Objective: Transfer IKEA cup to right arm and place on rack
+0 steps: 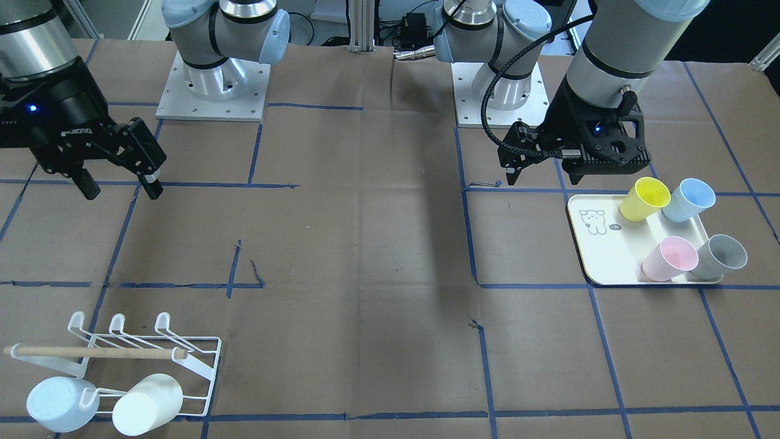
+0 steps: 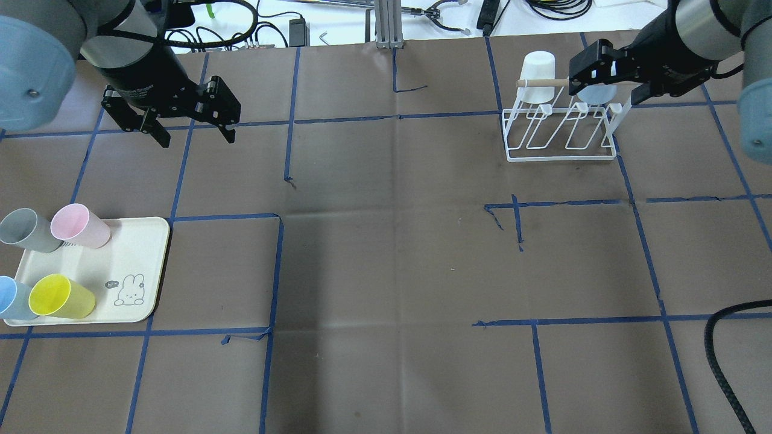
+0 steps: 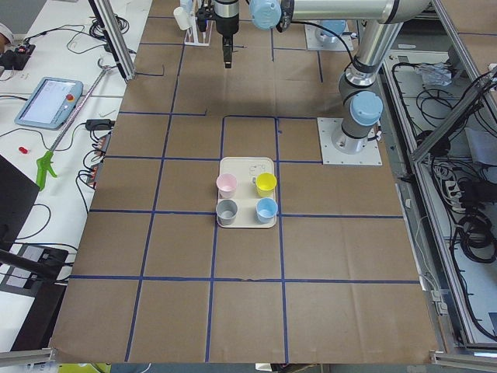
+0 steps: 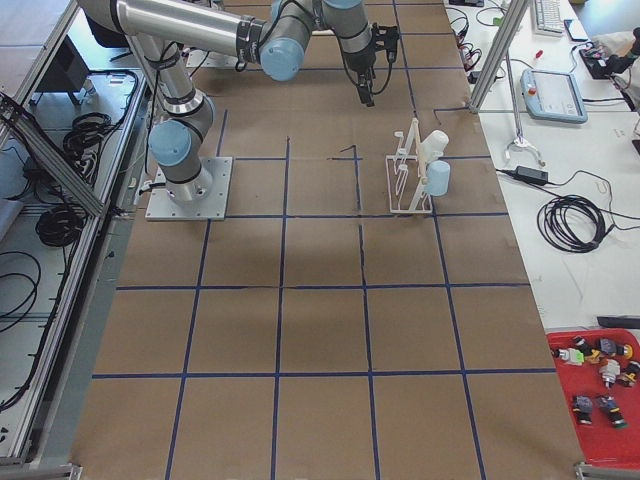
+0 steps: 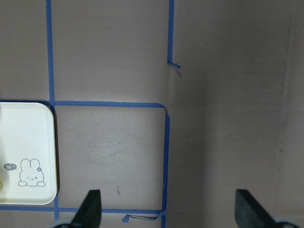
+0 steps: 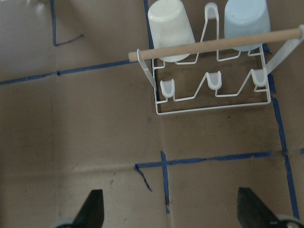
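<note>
Yellow [image 1: 645, 198], blue [image 1: 688, 199], pink [image 1: 669, 258] and grey [image 1: 722, 256] cups stand on a cream tray [image 1: 600, 262]. My left gripper [image 1: 543, 178] hovers open and empty high above the table, to the side of the tray; its wrist view shows the tray corner [image 5: 28, 137] and the bare table. The white wire rack [image 1: 201, 366] holds a white cup [image 1: 146, 405] and a pale blue cup [image 1: 61, 402] upside down on its prongs. My right gripper [image 1: 122, 190] is open and empty, high above the table on the robot's side of the rack [image 6: 213, 108].
Brown paper with blue tape lines covers the table. Both arm bases [image 1: 213, 85] stand at the robot's edge. A black ribbed hose [image 2: 724, 349] loops in at the overhead view's lower right. Several cables and a teach pendant [image 3: 48, 101] lie beyond the table's far edge.
</note>
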You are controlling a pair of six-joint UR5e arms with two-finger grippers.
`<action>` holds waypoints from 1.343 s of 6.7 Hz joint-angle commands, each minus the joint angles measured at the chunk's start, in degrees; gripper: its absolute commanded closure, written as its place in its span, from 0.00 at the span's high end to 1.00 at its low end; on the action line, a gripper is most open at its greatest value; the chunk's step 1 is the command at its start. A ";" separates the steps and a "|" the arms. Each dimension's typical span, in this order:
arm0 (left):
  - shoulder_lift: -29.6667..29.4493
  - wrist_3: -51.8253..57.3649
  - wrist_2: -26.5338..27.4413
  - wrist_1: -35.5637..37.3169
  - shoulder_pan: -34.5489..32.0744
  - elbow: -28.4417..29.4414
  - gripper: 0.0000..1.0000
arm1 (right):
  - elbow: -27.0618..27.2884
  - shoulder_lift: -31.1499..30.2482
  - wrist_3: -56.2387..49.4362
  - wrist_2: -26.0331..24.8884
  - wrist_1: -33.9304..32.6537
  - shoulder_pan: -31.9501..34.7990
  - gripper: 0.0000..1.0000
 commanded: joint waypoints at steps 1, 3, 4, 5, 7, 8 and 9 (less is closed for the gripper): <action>0.04 0.00 0.00 0.00 0.00 0.01 0.99 | -3.42 -1.72 2.51 -5.91 12.63 5.18 1.00; -0.05 -0.09 0.00 0.00 0.00 0.01 0.99 | -5.29 -1.54 6.23 -8.76 16.37 9.42 1.00; -0.05 -0.87 0.00 0.00 0.00 -0.07 0.99 | -5.12 -1.19 6.58 -8.93 16.46 10.65 1.00; -0.14 -1.49 -0.09 0.00 -0.09 0.01 0.99 | -5.38 -0.84 7.01 -8.94 16.37 11.53 1.00; -0.14 -1.41 -0.09 0.00 -0.09 0.01 0.99 | -5.64 -0.14 6.93 -9.02 16.63 12.15 1.00; -0.14 -1.41 -0.09 0.00 -0.09 0.01 0.99 | -5.64 -0.05 6.93 -9.89 16.55 13.46 1.00; -0.05 -1.32 -0.09 0.00 -0.09 0.01 0.99 | -5.64 0.30 6.58 -10.69 16.55 13.48 1.00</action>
